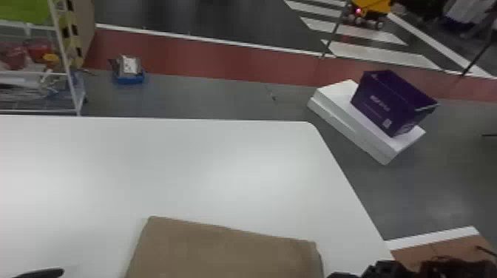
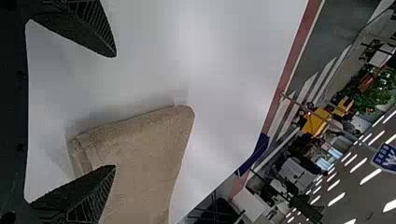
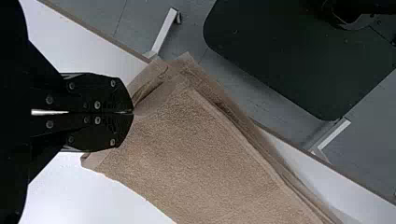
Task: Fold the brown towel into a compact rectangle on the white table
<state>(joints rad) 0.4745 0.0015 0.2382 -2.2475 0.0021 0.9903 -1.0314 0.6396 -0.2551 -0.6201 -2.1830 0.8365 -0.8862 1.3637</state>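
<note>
My right gripper [image 3: 133, 112] pinches the brown towel [image 3: 187, 140] on the white desk [image 3: 70, 191], apparently by a bunched edge, my left gripper [image 2: 115, 111] gaping, as one-sided pulling could skew its uneven layers.

Your white table [image 1: 111, 159] before you, smooth and pale, its far right corner rounded, the brown towel [image 1: 225, 251] lying on your tabletop in layers, just in from the right edge, well apart from the far edge
</note>
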